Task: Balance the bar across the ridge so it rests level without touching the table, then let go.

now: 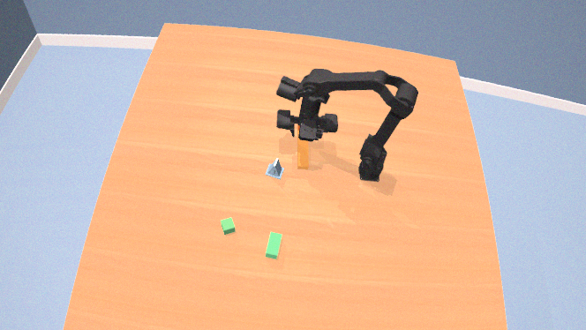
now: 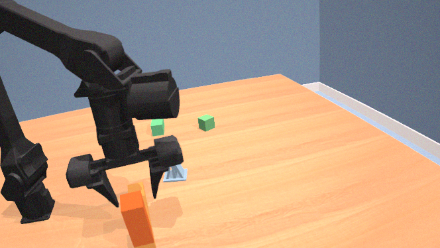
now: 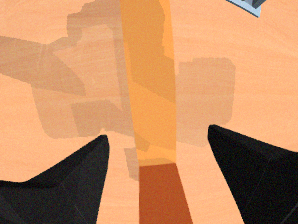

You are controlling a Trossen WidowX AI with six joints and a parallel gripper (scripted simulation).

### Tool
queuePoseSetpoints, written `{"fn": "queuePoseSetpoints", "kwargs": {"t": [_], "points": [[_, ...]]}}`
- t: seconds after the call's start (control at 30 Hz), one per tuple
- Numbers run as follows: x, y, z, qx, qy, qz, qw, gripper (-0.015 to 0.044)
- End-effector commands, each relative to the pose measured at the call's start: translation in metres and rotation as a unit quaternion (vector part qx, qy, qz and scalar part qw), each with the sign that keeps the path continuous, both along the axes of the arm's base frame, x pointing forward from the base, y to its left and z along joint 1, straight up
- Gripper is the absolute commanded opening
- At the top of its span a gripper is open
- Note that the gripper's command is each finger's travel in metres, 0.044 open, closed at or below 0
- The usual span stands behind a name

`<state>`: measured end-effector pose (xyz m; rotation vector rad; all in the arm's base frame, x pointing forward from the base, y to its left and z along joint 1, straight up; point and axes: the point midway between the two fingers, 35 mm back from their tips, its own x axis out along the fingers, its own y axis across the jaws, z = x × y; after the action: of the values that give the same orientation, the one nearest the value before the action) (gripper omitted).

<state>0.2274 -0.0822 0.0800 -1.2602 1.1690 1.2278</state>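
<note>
The bar (image 1: 303, 154) (image 2: 136, 187) (image 3: 150, 100) is long and light orange and lies on the table. A raised red-orange block (image 2: 137, 225) (image 3: 162, 195) stands at its end nearest the exterior camera. The ridge (image 1: 276, 168) (image 2: 175, 175) is a small pale blue wedge on a flat base, beside the bar's other end, apart from it and bearing nothing. My gripper (image 2: 136, 202) (image 3: 158, 136) is open and points down over the bar close to the block, one finger to each side. Nothing is held. The exact fingertip height is unclear; the hand hides part of the bar in the top view.
A small green cube (image 1: 228, 225) (image 2: 206, 123) and a longer green block (image 1: 274, 245) (image 2: 158, 127) lie on the table (image 1: 176, 287) beyond the ridge. The arm's base (image 1: 371, 169) stands on the other side of the bar from the ridge.
</note>
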Motion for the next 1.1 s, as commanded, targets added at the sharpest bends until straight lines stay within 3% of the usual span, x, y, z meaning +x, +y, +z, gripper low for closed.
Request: {"fn": "queuePoseSetpoints", "kwargs": {"t": [0.0,1.07], "points": [[-0.001,-0.001,-0.009,-0.002,0.002,0.002,1.000,0.0315],[-0.001,-0.001,-0.035,-0.002,0.002,0.002,1.000,0.0315]]}}
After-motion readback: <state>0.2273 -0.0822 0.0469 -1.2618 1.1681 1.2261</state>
